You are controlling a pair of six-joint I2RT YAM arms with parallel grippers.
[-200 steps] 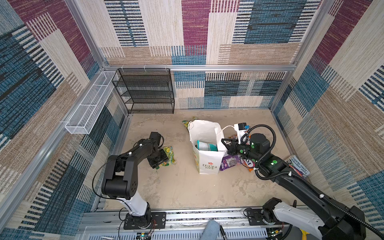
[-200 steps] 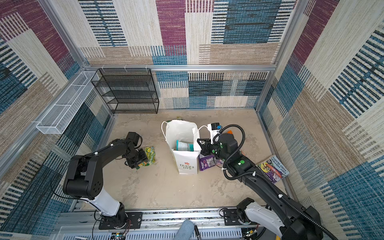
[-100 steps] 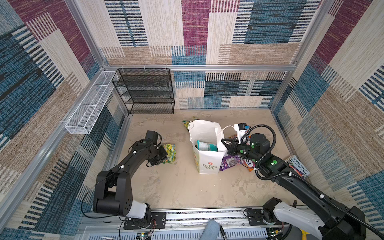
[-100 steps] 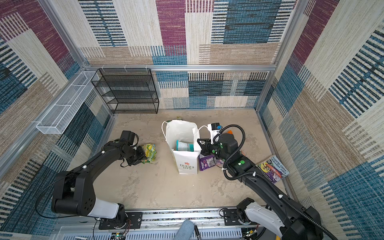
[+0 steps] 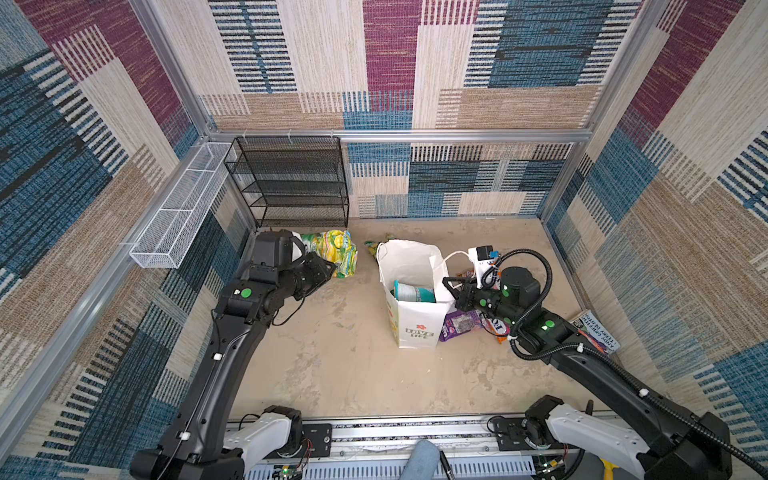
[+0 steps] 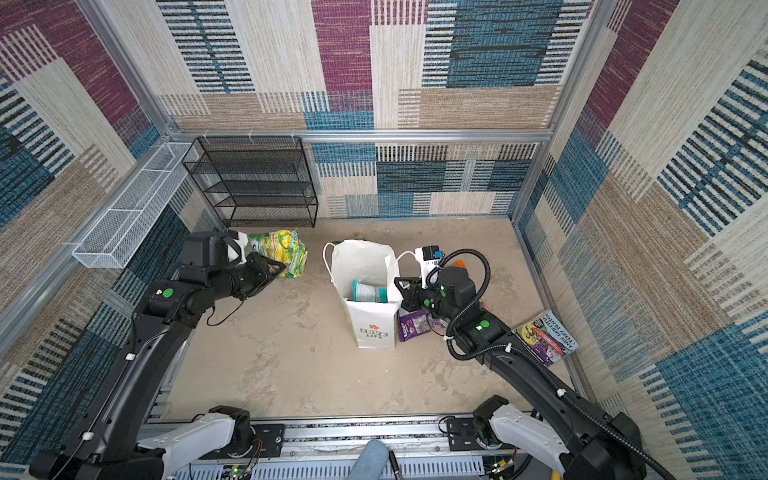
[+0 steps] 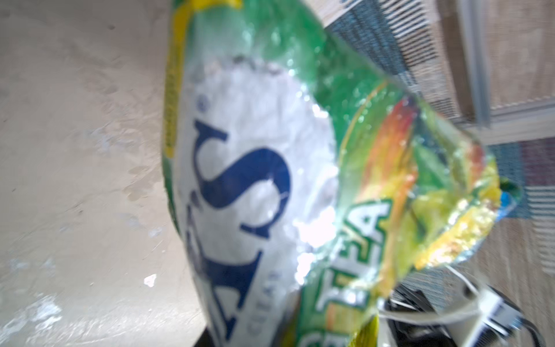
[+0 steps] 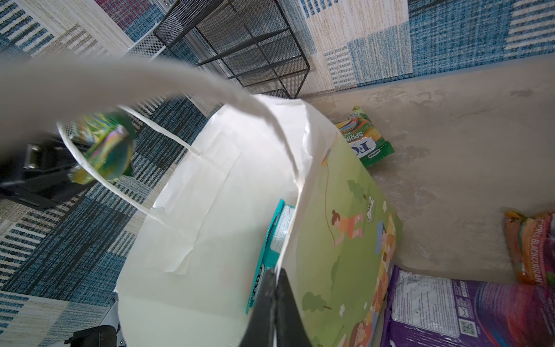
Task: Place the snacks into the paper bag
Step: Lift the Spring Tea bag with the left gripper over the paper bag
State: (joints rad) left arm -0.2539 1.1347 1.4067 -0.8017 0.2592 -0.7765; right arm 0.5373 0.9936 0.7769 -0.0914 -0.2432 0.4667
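Right, nearest you the purple packet [image 5: 459,326] lies flat on the floor [image 5: 332,374], touching the foot of the paper bag [image 5: 409,318]. An orange packet [image 8: 528,246] lies just beside it, and a printed book [image 5: 598,332] sits further off to the right. Your right gripper [image 5: 452,291] is pressed together on the bag's rim on the side facing it, pinching the paper. The bag stands upright and open, with a teal packet [image 5: 413,291] inside. Further back on the left, your left gripper [image 5: 328,269] holds a green-yellow packet [image 5: 334,251] clear of the floor, well apart from the bag. The wrist view is blurred and the wrapper hides the pads, so the pinch only seems firm. Behind the bag another green packet [image 8: 365,138] lies on the floor. At the back stands a black mesh rack [image 5: 291,183], and along the left wall hangs a white wire basket [image 5: 178,216].
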